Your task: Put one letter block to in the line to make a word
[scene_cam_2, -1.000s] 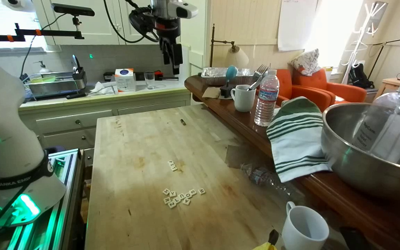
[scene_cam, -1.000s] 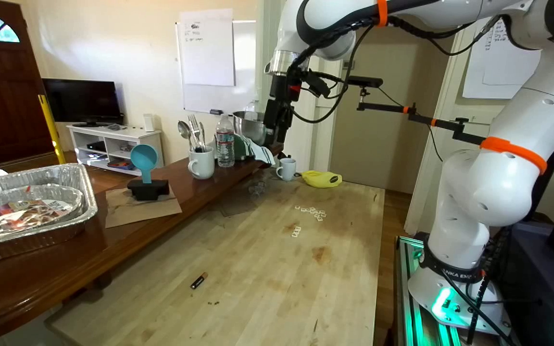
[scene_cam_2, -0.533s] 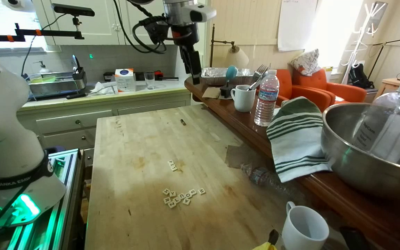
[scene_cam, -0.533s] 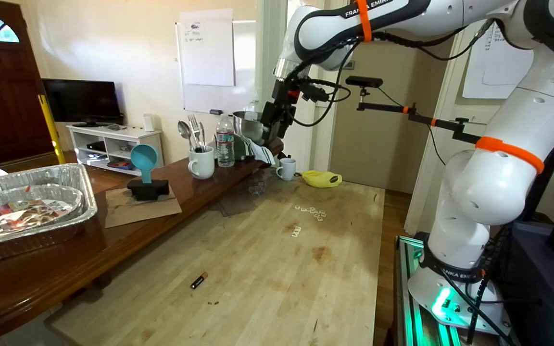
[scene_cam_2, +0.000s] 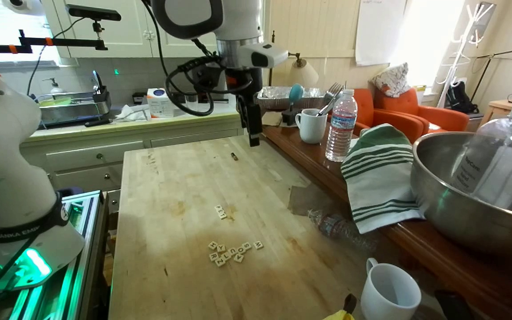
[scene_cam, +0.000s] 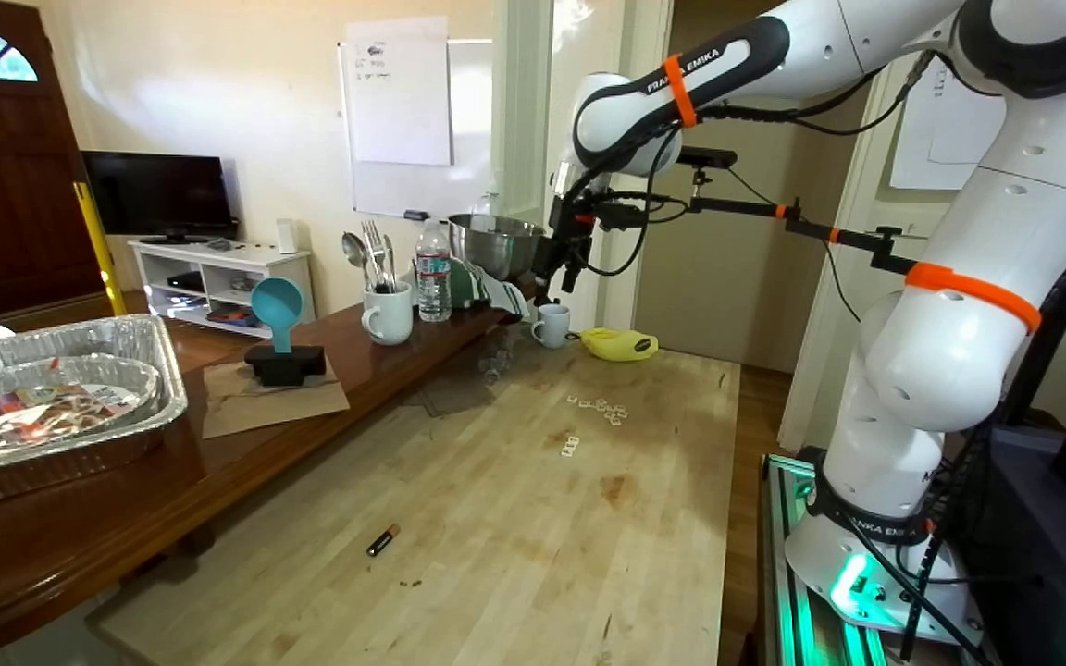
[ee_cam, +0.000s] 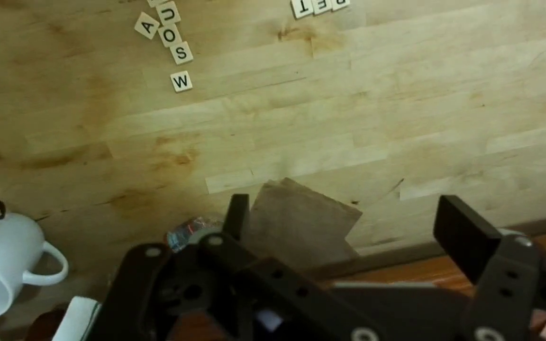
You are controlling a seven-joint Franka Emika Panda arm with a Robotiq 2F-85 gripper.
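Small, flat, square letter blocks (scene_cam_2: 232, 252) with dark capitals on cream faces lie in a loose cluster on a wooden table (scene_cam_2: 162, 186), its pale grain streaked with brown stains. In an exterior view, a tidy line of three blocks (scene_cam_2: 220, 212) lies on the far side of that cluster; in the wrist view it shows a T and an E, while the third letter, cut off by the edge, may be an R. The black, angular gripper (ee_cam: 341, 206) hangs in the air, jaws spread wide and holding nothing, well apart from every block. To the right in an exterior view are a flat brown sheet (scene_cam_2: 302, 201), a clear plastic bottle (scene_cam_2: 332, 225) on its side and, nearest, a glazed white mug (scene_cam_2: 391, 291). A round steel bowl (scene_cam_2: 451, 206) shines at near right, just beside a soft towel (scene_cam_2: 378, 175) with green stripes, both resting on a polished dark ledge (scene_cam: 107, 527). Compared with a second ago, the gripper has come down in both exterior views; the blocks lie where they lay.
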